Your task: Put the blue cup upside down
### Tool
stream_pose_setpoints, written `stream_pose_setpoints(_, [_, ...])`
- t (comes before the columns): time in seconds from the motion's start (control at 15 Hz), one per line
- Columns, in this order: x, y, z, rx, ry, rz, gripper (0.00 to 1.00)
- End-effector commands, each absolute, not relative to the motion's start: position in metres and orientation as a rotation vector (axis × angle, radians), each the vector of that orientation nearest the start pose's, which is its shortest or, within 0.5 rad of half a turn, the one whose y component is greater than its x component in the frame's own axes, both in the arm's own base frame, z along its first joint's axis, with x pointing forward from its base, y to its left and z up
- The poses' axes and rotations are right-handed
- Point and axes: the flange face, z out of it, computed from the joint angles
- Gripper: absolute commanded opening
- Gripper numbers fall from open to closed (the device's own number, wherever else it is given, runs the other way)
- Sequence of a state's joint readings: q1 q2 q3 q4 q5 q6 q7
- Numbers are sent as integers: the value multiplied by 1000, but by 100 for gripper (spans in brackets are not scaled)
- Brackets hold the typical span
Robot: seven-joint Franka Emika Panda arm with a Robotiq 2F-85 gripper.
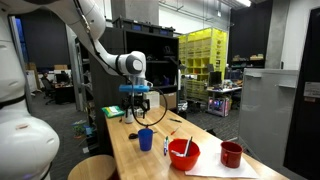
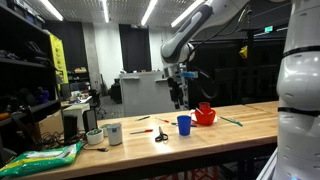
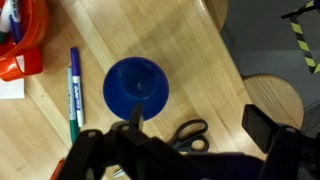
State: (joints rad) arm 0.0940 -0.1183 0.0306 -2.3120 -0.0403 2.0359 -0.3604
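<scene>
The blue cup (image 1: 146, 139) stands upright on the wooden table, mouth up. It also shows in an exterior view (image 2: 184, 124) and from above in the wrist view (image 3: 136, 88). My gripper (image 1: 137, 100) hangs above the table, higher than the cup and a little to its side; it also shows in an exterior view (image 2: 180, 96). In the wrist view its fingers (image 3: 178, 135) are spread wide apart with nothing between them. The cup sits just off the jaw line, not between the fingers.
Black scissors (image 3: 187, 133) lie beside the cup, a marker (image 3: 73, 90) on its other side. A red bowl (image 1: 184, 153) and a dark red cup (image 1: 231, 154) stand further along. A white cup (image 2: 113, 133) stands near the table's end. A round stool (image 3: 272, 95) stands by the table edge.
</scene>
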Motion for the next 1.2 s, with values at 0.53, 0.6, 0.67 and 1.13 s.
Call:
stream_pose_setpoints(0.53, [476,50,333,-3051,-724,171,100])
stream_pose_setpoints(0.6, [476,49,328,-3051,-720,169,100])
stream_pose_setpoints(0.67, [476,49,323,-3046,-714,168,100])
stream_pose_setpoints(1.13, [473,49,297,-3026,-689,174,100])
